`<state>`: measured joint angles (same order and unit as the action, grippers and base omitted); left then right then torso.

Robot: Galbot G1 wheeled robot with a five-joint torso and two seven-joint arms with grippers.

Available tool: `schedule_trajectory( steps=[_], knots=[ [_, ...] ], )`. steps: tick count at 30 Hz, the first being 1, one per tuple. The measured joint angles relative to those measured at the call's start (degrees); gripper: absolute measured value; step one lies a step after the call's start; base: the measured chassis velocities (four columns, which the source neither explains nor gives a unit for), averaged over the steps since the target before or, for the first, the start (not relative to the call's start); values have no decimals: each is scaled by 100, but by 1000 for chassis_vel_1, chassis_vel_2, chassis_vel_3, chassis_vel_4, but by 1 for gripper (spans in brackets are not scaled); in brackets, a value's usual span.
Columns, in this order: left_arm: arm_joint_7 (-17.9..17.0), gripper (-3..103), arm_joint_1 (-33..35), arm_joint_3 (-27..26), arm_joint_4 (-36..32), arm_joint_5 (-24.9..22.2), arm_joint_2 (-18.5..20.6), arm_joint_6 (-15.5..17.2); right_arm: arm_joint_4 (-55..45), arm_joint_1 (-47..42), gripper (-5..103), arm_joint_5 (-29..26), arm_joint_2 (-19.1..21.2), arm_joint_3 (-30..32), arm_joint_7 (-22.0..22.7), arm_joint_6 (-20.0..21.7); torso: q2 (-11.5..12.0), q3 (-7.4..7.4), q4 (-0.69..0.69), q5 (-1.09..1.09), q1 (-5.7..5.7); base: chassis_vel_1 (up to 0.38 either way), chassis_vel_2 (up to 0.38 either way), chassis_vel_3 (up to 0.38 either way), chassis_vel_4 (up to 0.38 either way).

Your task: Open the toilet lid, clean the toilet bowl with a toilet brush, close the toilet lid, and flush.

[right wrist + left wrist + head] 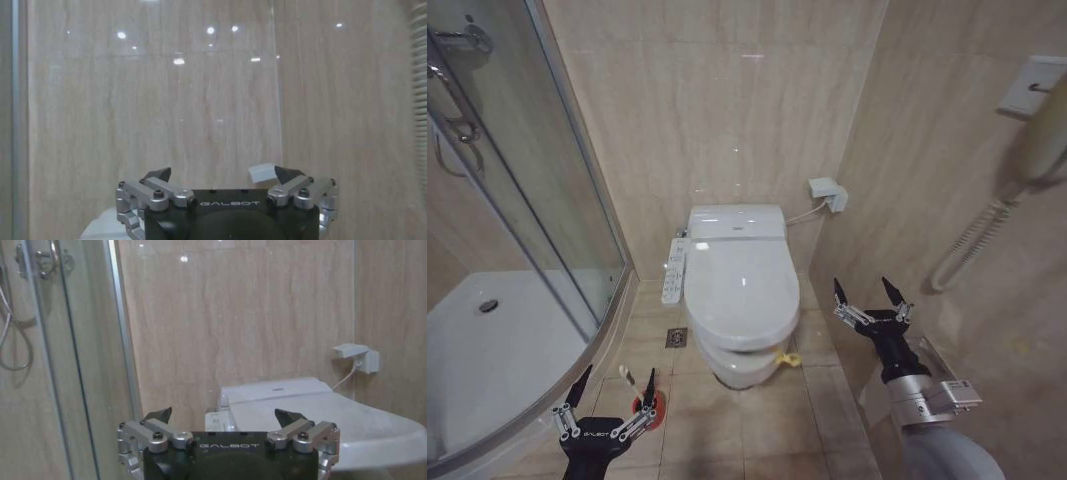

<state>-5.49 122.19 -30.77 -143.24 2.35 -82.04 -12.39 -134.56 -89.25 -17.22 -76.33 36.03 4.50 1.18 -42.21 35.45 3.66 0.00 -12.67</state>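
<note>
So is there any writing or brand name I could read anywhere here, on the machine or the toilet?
"GALBOT": white letters on the black body of the left gripper, seen from its own wrist camera.
"GALBOT": the same word on the right gripper.
Head view: a white mark on the left gripper's body, too small to read.
Side control panel of the toilet: buttons with markings, too small to read.
Toilet lid: no legible text.

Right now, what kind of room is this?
A small tiled bathroom: a toilet with its lid shut, a glass shower stall beside it, and a brush by a red holder on the floor.
</note>
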Motion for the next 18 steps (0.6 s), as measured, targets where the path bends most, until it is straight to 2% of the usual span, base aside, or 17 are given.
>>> schedule_trajectory(
  steps=[18],
  knots=[
    [0, 100, 0, 1, 0, 0, 0, 0, 26, 30, 100, 0, 0, -25, -16, -13, 0, -1, 0, 0, 3, -138, 134, 140, -144]
  ],
)
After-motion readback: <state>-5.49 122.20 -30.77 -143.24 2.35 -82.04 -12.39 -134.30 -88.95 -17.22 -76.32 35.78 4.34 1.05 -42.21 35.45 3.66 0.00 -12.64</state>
